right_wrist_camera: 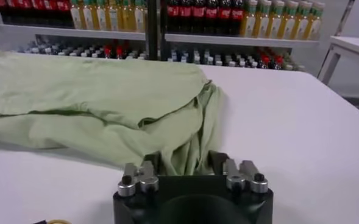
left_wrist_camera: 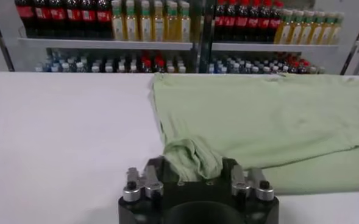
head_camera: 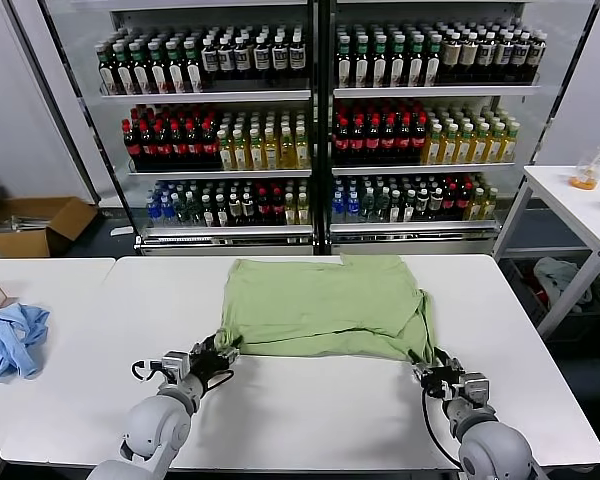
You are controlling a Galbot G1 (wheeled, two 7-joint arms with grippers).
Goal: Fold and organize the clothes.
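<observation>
1. The pale green shirt (head_camera: 325, 308) lies mid-frame on the white table (head_camera: 310, 410).
2. The left gripper (head_camera: 218, 355) and right gripper (head_camera: 432, 372) are each closing on a near corner.
3. A blue cloth (head_camera: 10, 338) sits far left; the drinks fridge (head_camera: 320, 120) fills the top.

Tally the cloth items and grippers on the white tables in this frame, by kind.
Pale green shirt: 1
Light blue cloth: 1
Grippers, left gripper and right gripper, each at a near corner of the shirt: 2
Total: 4
</observation>
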